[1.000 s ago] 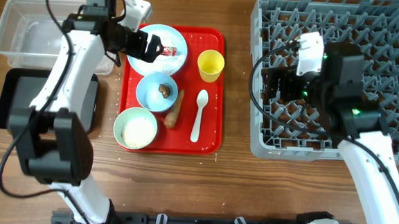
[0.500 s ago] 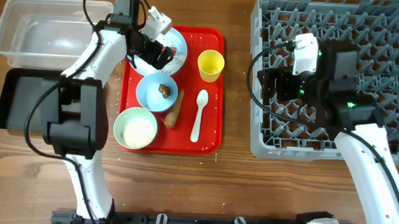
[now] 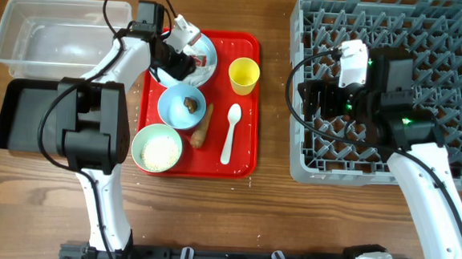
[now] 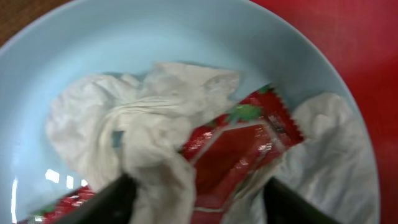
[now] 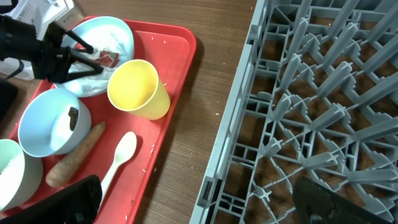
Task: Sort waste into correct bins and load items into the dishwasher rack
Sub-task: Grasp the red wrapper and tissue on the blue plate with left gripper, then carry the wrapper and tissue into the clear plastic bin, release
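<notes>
A: Where is the left end effector (image 4: 200, 194)?

B: Low over the pale blue plate (image 4: 93, 43), at the back left of the red tray (image 3: 241, 158). Its two dark fingers (image 4: 118, 199) stand apart, with the crumpled white tissue (image 4: 155, 106) and the red-and-white wrapper (image 4: 239, 140) between them. I cannot tell whether they pinch either one.

A: Any writing on the wrapper?

B: There is a green patch and some white print, too blurred to read.

A: And the right end effector (image 5: 199, 199)?

B: It is spread wide with nothing in it, hovering over the left part of the grey dishwasher rack (image 3: 453, 47).

A: What else is on the tray?

B: A yellow cup (image 3: 244, 74) stands upright beside the plate. The small blue bowl (image 3: 170, 114) holds a brown lump (image 3: 190, 104), and the pale green bowl (image 3: 138, 133) in front of it holds white rice (image 3: 161, 151). The orange-brown stick (image 3: 201, 130) lies between the bowls and the white spoon (image 3: 230, 133).

A: And the bins?

B: The clear tub (image 3: 52, 34) sits at the back left of the tabletop (image 3: 266, 212), with the black tray (image 3: 23, 113) just in front of it. Both are left of the red tray, and the rack is well apart on the right
</notes>
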Motion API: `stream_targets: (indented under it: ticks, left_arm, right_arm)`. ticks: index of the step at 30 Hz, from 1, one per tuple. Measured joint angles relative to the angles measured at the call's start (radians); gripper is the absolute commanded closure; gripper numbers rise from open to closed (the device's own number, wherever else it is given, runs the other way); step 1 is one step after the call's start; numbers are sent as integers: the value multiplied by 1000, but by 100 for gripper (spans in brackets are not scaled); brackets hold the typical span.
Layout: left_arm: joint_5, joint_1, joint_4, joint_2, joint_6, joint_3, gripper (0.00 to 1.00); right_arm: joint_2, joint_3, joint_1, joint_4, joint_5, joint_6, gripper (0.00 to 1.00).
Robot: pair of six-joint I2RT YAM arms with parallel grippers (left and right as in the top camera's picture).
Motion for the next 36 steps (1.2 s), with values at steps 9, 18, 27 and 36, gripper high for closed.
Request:
stream_targets:
  ticks: [9, 18, 27, 36]
  left_arm:
    - [4, 2, 15, 23, -31, 22, 96]
    - [3, 2, 20, -11, -310, 23, 96]
    - [-154, 18, 20, -342, -454, 68, 96]
    - [-363, 221, 7, -322, -463, 78, 77]
  right_arm:
    - [0, 0, 0, 0, 0, 0, 0]
    - [0, 0, 0, 1, 0, 0, 0]
    - [0, 0, 0, 3, 0, 0, 0]
    - [0, 0, 0, 10, 0, 0, 0]
